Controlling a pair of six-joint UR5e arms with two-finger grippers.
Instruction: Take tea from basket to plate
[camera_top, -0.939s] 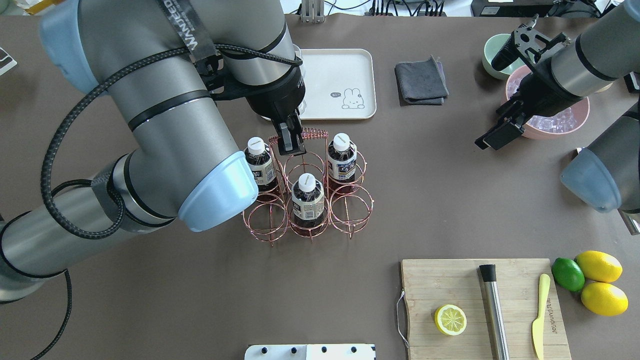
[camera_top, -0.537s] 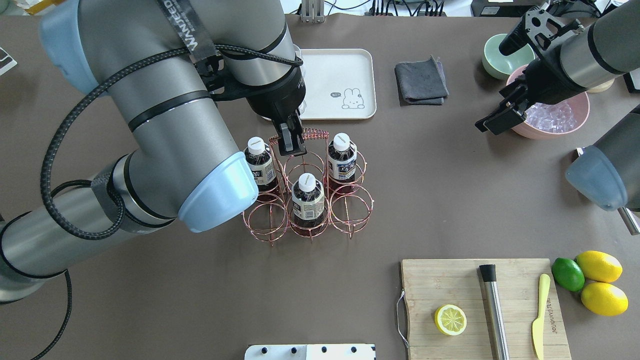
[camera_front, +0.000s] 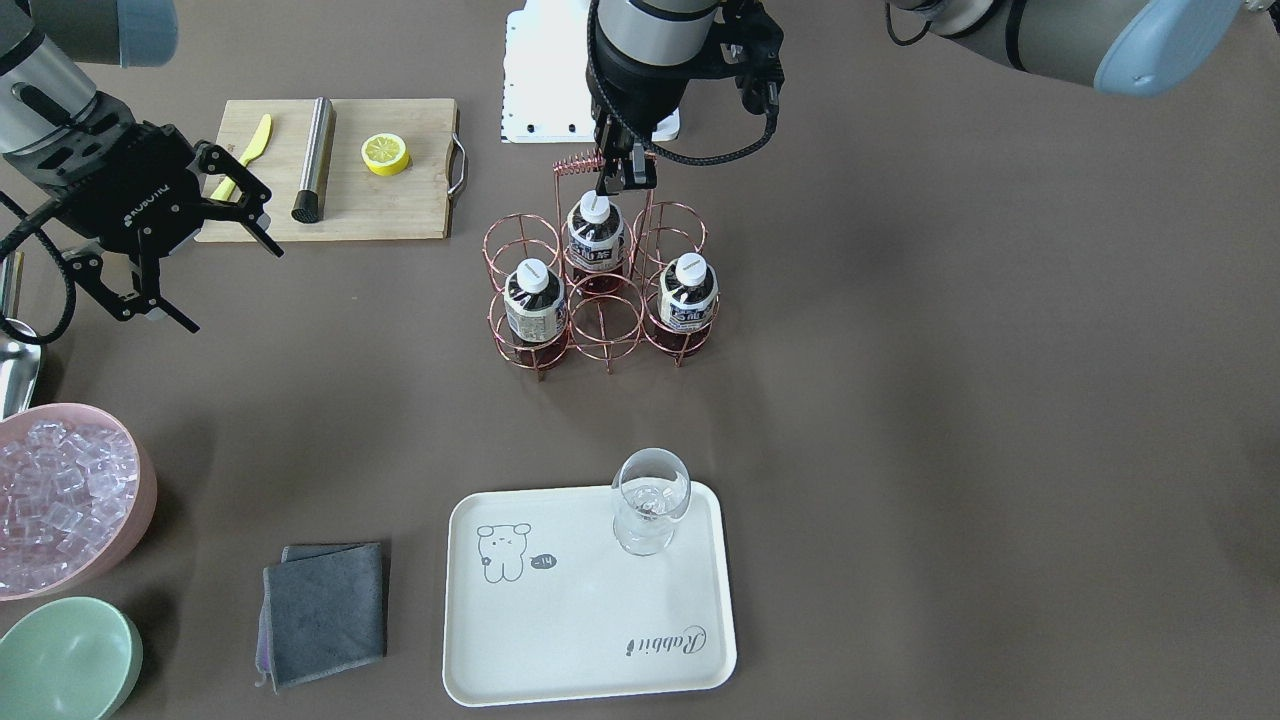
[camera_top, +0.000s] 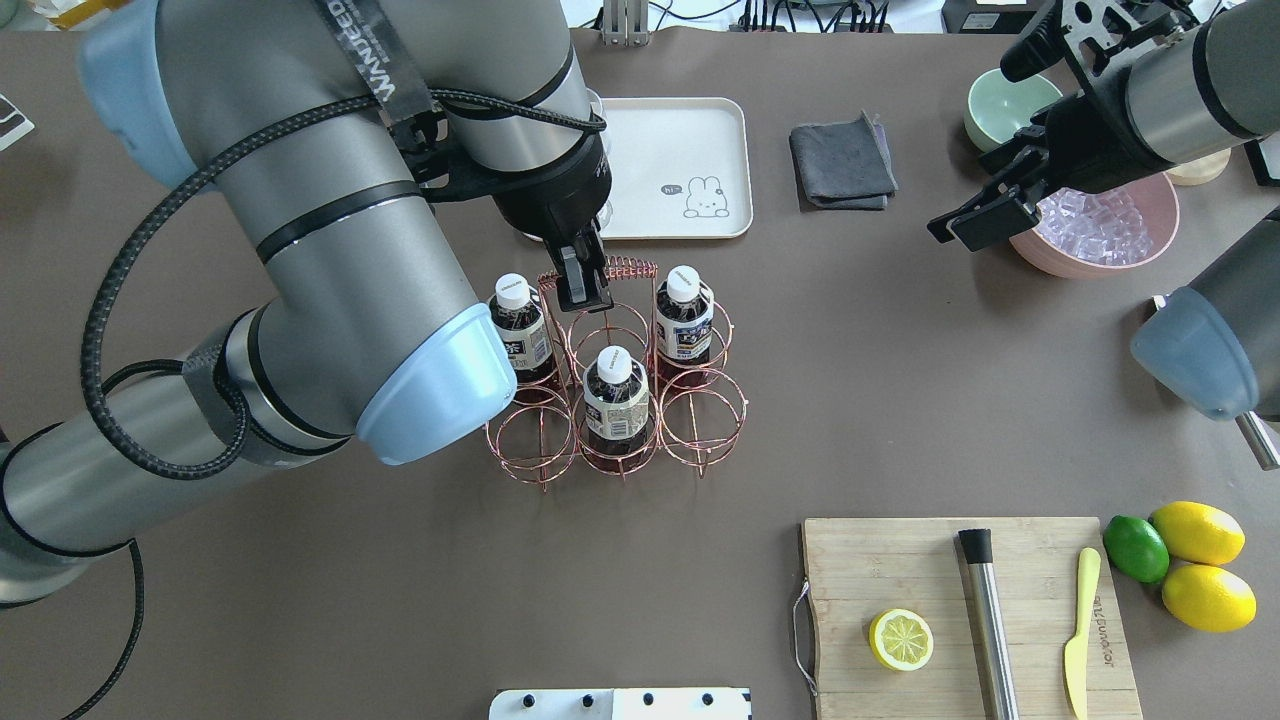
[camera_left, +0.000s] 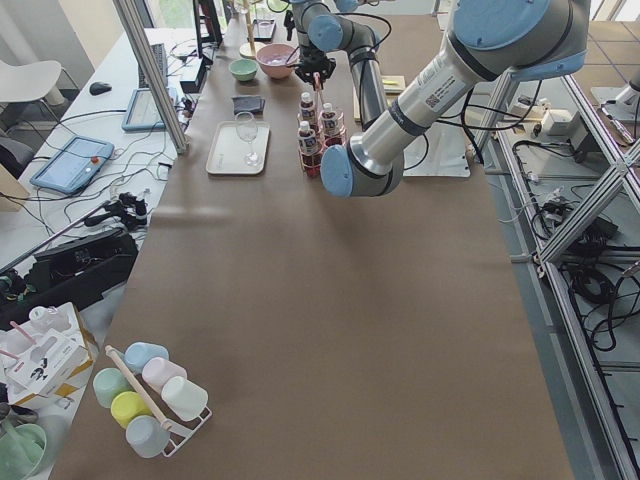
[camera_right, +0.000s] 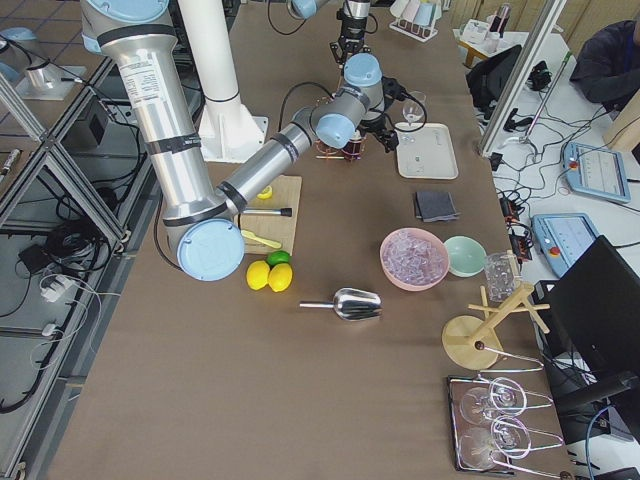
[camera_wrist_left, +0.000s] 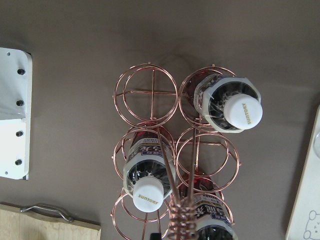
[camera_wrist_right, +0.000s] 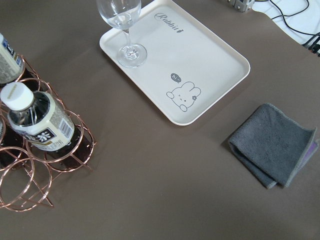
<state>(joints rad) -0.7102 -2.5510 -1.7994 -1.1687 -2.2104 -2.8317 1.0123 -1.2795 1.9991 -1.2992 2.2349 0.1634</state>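
Overhead exterior: left gripper (camera_top: 585, 288) clamped on basket (camera_top: 628, 266) handle; right gripper (camera_front: 235, 290) jaws apart, well off right. All three tea (camera_top: 615, 400) bottles sit in basket, plate (camera_top: 670, 140) beyond. Risk: reaching in, right gripper snags handle, tips a bottle.

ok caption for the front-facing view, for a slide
Three tea bottles in the basket, left gripper at its handle; only a glass on the plate; right gripper open, apart.
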